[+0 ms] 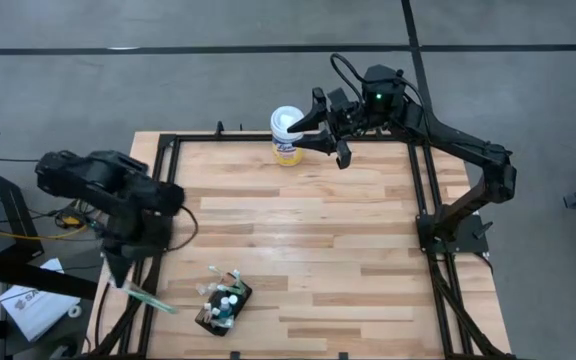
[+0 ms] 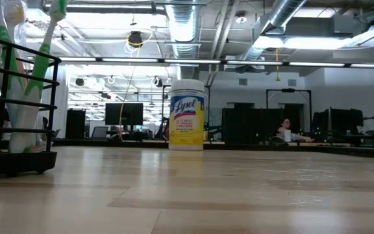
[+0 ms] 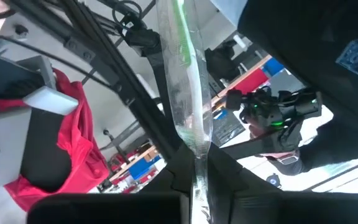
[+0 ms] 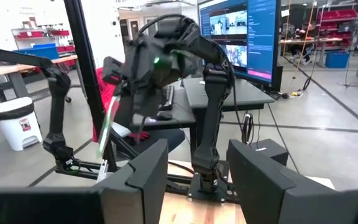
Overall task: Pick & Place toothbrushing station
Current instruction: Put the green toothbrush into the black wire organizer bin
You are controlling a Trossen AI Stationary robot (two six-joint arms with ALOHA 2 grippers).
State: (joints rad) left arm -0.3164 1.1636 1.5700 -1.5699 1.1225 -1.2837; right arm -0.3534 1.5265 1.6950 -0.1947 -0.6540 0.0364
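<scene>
One green, plastic-wrapped toothbrush (image 1: 148,297) sits pinched between the fingers of my left gripper (image 1: 120,274), which hangs past the table's (image 1: 308,230) left edge at about eight o'clock on the board. In my left wrist view the wrapped toothbrush runs straight out from between my closed fingers (image 3: 185,180), with the clear wrapper crinkled around the green handle.

Well below that gripper and off to its right, toward the table's six to seven o'clock edge, lies the toothbrushing station (image 1: 224,306), a small black holder with more brushes and small bottles standing in it. In the low view its black wire frame (image 2: 18,104) stands upright on the wood, brushes leaning inside.

My right gripper (image 1: 340,142) waits at about twelve o'clock toward the far edge, fingers spread and holding nothing, well above the white-lidded yellow wipes canister (image 1: 287,135).

Handling, as I judge it: the station looks light and stiff, a thin frame that will not give under my fingers, but top-heavy with loose contents that can tip or rattle out if I tilt it. The wrapped brush looks slippery, so a firm pinch matters. For the station I would take hold across a short side of the black frame, low on the rim, clear of the brushes, and keep it level while carrying.
</scene>
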